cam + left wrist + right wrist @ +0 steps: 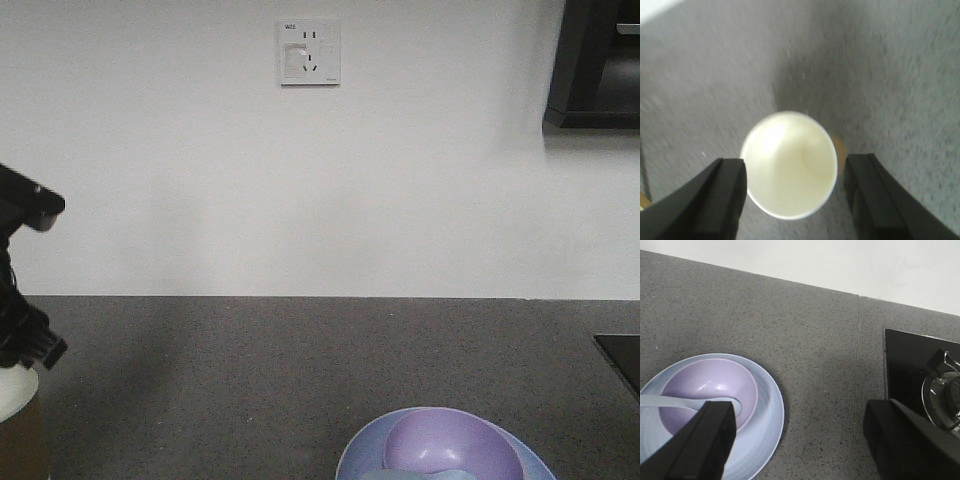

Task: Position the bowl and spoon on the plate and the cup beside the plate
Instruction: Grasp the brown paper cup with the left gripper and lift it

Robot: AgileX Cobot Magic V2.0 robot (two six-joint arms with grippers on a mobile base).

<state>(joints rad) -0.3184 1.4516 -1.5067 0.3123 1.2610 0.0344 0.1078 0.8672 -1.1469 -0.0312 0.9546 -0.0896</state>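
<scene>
Left claw (796, 162): open, fingers astride the upright cup (790, 165), right finger clear of the rim. Cup sits far left, well apart from the plate (767, 415).
Right claw (800, 412): wide open, empty, over the counter (815, 340).
Bowl (710, 385) on plate, spoon (665, 402) lying in bowl.
Wall socket (309, 52) beyond.

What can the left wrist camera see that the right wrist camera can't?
Only the left wrist view shows the cup, standing upright between the fingers of the open left gripper. Only the right wrist view shows the bowl on the plate, the spoon resting in the bowl, and a black cooktop. Both show the grey speckled countertop and dark fingers along the bottom edge.
</scene>
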